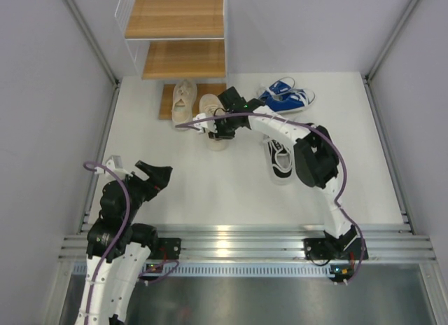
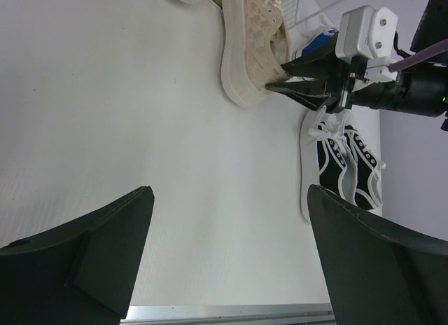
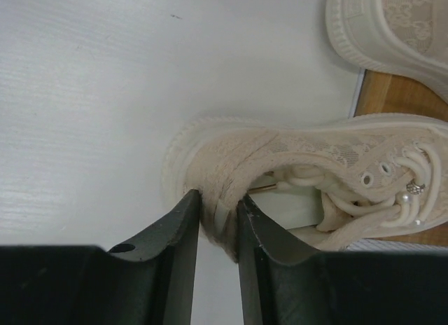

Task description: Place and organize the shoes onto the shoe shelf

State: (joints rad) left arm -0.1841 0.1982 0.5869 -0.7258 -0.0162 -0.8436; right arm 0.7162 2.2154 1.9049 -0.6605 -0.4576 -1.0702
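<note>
The shoe shelf (image 1: 183, 59) stands at the far end, its lowest board (image 1: 165, 104) on the table. One beige shoe (image 1: 184, 101) lies on that board. My right gripper (image 1: 222, 126) is shut on the heel collar of the second beige shoe (image 1: 212, 122), seen close in the right wrist view (image 3: 315, 164), with the gripper (image 3: 218, 213) pinching the heel; its toe reaches the board (image 3: 381, 94). The blue pair (image 1: 287, 95) lies right of the shelf. A black-and-white shoe (image 1: 280, 157) lies partly under the right arm. My left gripper (image 1: 155, 174) is open and empty (image 2: 231, 220).
Grey walls with metal rails close in the table on the left and right. A metal rail runs along the near edge (image 1: 231, 237). The right arm (image 1: 315, 157) arches over the table's middle right. The left wrist view also shows the held beige shoe (image 2: 252, 45) and the black-and-white shoe (image 2: 343, 164).
</note>
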